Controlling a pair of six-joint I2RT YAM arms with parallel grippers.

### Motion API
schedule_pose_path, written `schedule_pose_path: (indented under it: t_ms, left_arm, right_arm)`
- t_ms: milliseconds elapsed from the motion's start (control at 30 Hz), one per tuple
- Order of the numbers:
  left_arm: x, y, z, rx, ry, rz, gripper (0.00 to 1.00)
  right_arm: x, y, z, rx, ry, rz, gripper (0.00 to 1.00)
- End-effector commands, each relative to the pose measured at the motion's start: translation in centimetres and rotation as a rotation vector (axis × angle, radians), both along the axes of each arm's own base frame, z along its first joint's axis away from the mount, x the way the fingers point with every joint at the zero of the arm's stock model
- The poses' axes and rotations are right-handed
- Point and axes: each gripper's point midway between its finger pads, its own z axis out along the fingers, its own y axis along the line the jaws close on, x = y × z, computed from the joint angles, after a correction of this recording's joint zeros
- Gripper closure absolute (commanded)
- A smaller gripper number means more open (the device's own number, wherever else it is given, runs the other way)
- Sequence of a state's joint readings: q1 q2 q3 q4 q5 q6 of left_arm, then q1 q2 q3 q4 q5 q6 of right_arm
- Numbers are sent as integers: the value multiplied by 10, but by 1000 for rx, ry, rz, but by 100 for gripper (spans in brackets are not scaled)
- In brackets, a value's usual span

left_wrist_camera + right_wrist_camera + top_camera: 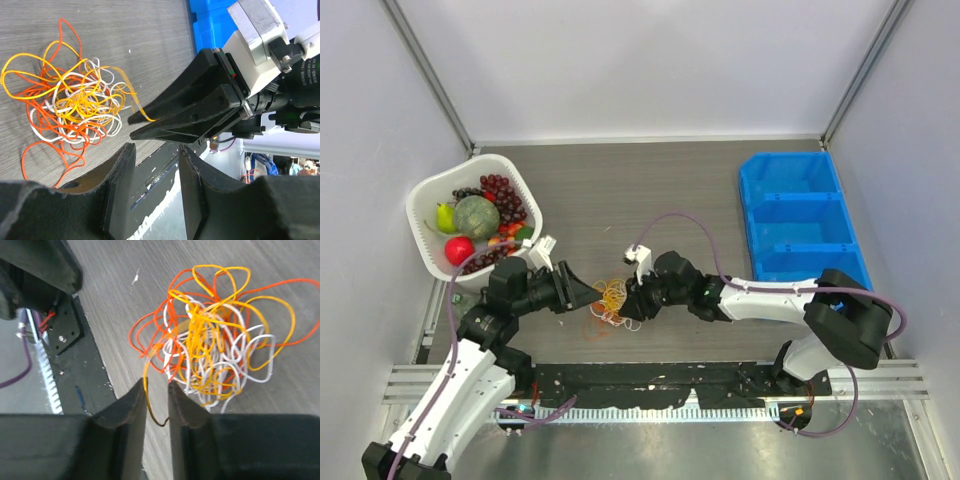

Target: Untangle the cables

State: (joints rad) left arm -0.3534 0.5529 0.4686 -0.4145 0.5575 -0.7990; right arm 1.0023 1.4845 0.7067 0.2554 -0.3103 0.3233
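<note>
Both arms white-shelled with black joints; thick purple cables (692,222) looped along each. Left gripper (155,187) and right gripper (157,412) had matte black tapered fingers; right wrist block white, screwed.

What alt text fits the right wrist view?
The right gripper has a yellow strand running between its fingertips, leading to a tangle of orange, yellow and white cables on the grey table. The left gripper shows top left.

A lab test cell: white enclosure walls (620,60), aluminium rail (660,378).
</note>
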Motion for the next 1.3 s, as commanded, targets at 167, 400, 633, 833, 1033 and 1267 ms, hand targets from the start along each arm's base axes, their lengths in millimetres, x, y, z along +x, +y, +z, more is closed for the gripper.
schedule_pose_path:
  t_ms: [167, 400, 633, 833, 1033, 1267]
  left_arm:
    - [8, -39, -15, -136, 68, -115, 60]
    - [48, -70, -45, -27, 100, -79, 35]
    - [71, -69, -119, 87, 237, 25, 33]
    - [64, -57, -151, 143, 291, 68, 32]
    - [60, -38, -157, 199, 266, 131, 31]
    - [57, -19, -148, 264, 217, 171, 30]
  right_arm:
    - [-10, 8, 97, 304, -46, -6, 99]
    - [-35, 15, 142, 461, 11, 104, 99]
    - [-49, -2, 284, 604, -159, 163, 99]
    - [-61, -67, 446, 789, -468, 74, 99]
    - [-41, -98, 471, 762, -597, -105, 99]
    - [-15, -117, 450, 667, -663, -263, 99]
